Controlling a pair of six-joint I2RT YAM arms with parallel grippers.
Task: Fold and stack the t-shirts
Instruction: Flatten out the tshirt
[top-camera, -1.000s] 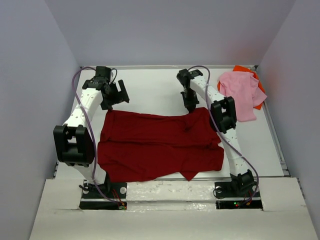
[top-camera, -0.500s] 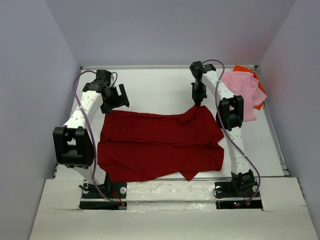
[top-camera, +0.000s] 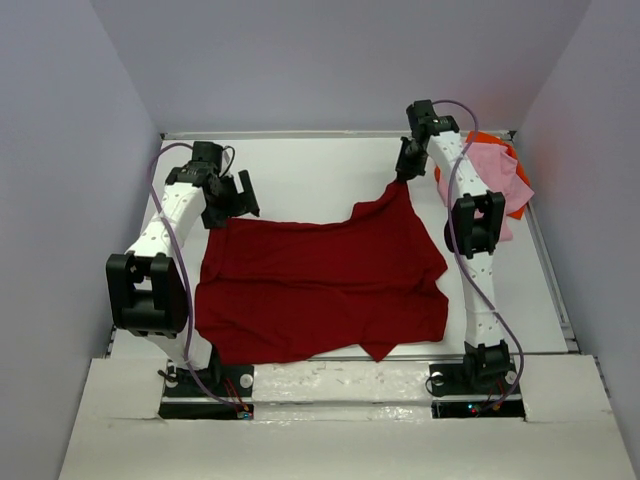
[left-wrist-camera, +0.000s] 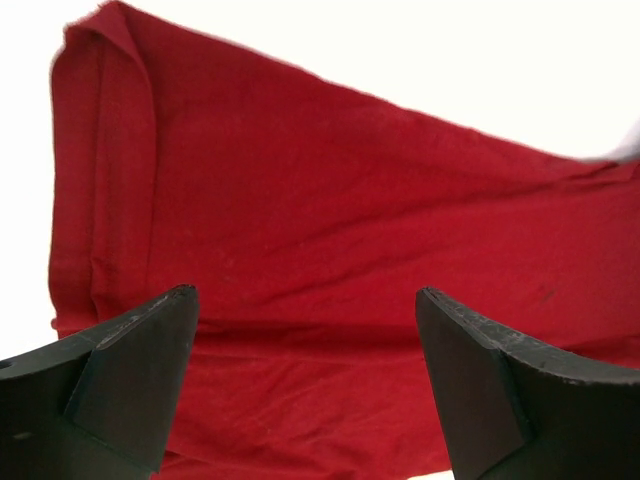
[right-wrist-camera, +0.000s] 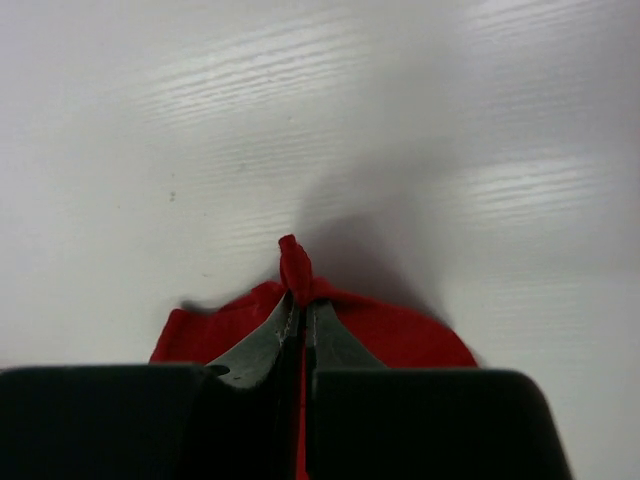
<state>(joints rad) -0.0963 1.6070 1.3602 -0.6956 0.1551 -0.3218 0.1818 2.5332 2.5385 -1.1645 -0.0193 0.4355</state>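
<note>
Cloth nearest the arm bases is the dark red shirt (top-camera: 320, 285), spread across the near middle of the counter (top-camera: 310, 165). Left tool (top-camera: 240, 196) hangs released, jaws wide, near its far left corner. Right tool (top-camera: 403, 177) is clenched on the far right corner, which stands in a peak. Farther right, the pink shirt (top-camera: 485, 185) lies on the orange shirt (top-camera: 486, 137).

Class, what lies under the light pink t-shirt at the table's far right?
A bright orange t-shirt peeks out at the far and right edges of the light pink t-shirt. The rest is covered, so its fold cannot be seen.
</note>
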